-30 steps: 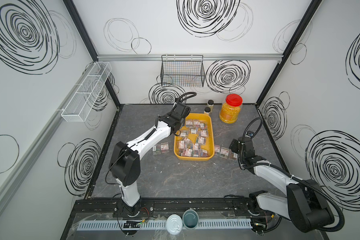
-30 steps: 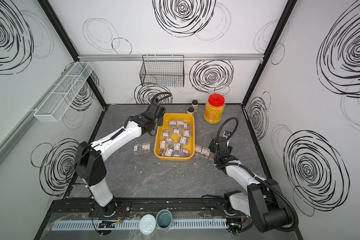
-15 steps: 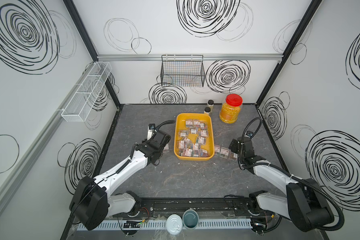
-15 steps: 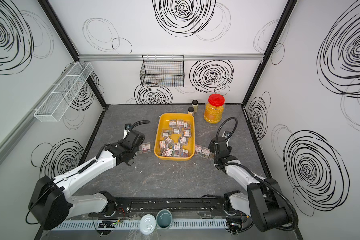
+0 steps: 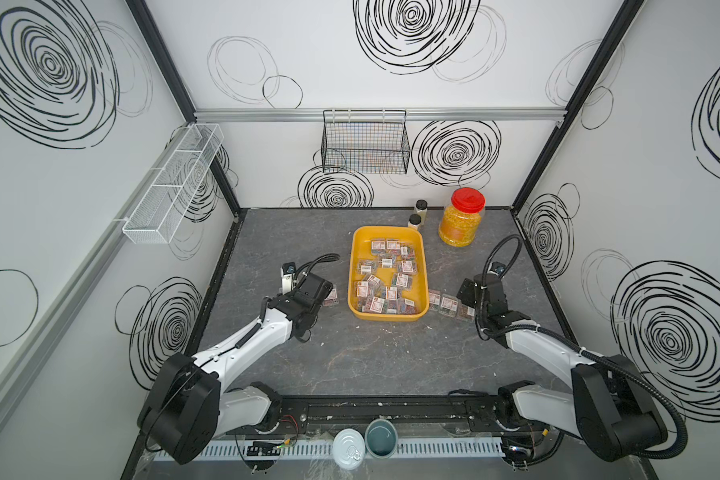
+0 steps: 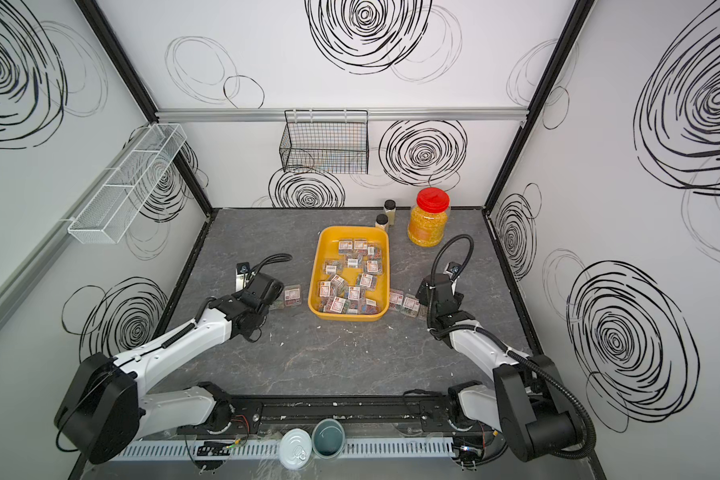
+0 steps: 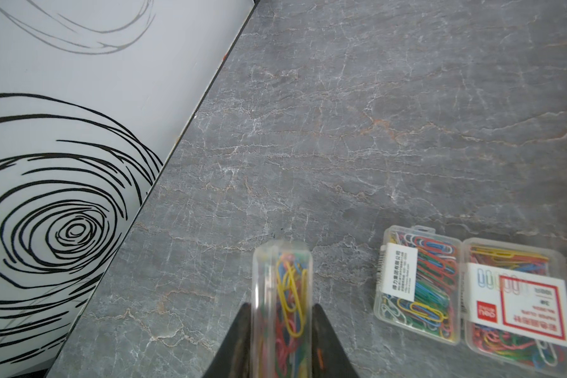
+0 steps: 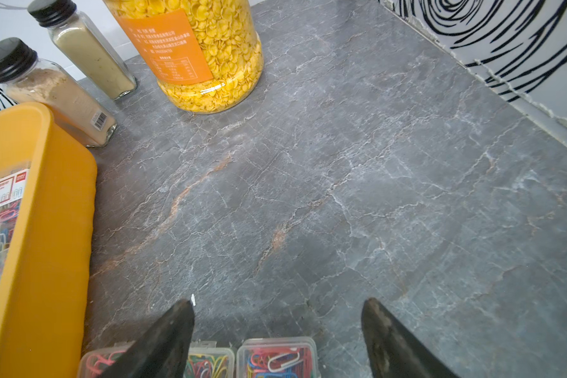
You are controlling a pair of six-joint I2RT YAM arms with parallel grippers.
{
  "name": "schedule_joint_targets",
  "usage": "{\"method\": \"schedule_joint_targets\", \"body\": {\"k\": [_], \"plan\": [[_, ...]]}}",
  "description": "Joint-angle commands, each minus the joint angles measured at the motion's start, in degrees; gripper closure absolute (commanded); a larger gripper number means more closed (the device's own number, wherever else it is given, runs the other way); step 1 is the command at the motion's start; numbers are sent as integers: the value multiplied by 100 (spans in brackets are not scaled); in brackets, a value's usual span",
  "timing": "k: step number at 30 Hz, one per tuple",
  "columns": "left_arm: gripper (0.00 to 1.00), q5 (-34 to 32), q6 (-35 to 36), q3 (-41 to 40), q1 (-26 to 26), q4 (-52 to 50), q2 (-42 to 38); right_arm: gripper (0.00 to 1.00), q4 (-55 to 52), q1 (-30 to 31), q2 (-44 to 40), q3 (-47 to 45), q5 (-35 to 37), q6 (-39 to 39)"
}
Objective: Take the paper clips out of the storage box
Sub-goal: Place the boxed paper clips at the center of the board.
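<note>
The yellow storage box (image 5: 387, 230) (image 6: 352, 230) sits mid-table, and several clear cases of paper clips (image 5: 391, 274) lie in it. My left gripper (image 7: 282, 307) is left of the box, shut on one case (image 7: 282, 271) that stands on edge just above the table. Two more cases (image 7: 416, 281) (image 7: 517, 307) lie flat beside it. In both top views the wrist (image 5: 314, 289) (image 6: 267, 286) hides that grip. My right gripper (image 8: 277, 302) stands open to the right of the box, low over three cases (image 5: 447, 302) (image 8: 275, 358) on the table, holding nothing.
A red-lidded jar of yellow flakes (image 5: 461, 220) and two black-capped bottles (image 5: 420, 206) (image 5: 414, 222) stand behind the box. A black wire basket (image 5: 364, 141) hangs on the back wall and a white mesh shelf (image 5: 175, 183) on the left wall. Two tins (image 5: 349, 448) sit at the front rail.
My left arm has drawn back from the box's far left corner to the table left of the box, carrying a case. The right arm has not moved.
</note>
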Motion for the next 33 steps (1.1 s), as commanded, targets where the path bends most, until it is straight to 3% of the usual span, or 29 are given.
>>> {"method": "schedule_joint_targets", "body": {"k": [1, 24, 33], "plan": [[72, 1, -359, 34, 59, -19, 178, 17, -51, 43, 29, 195, 130, -42], [70, 172, -94, 978, 507, 454, 2091, 17, -73, 56, 78, 230, 161, -64], [52, 261, -161, 931, 516, 577, 2176, 17, -71, 63, 127, 265, 154, -71]]}}
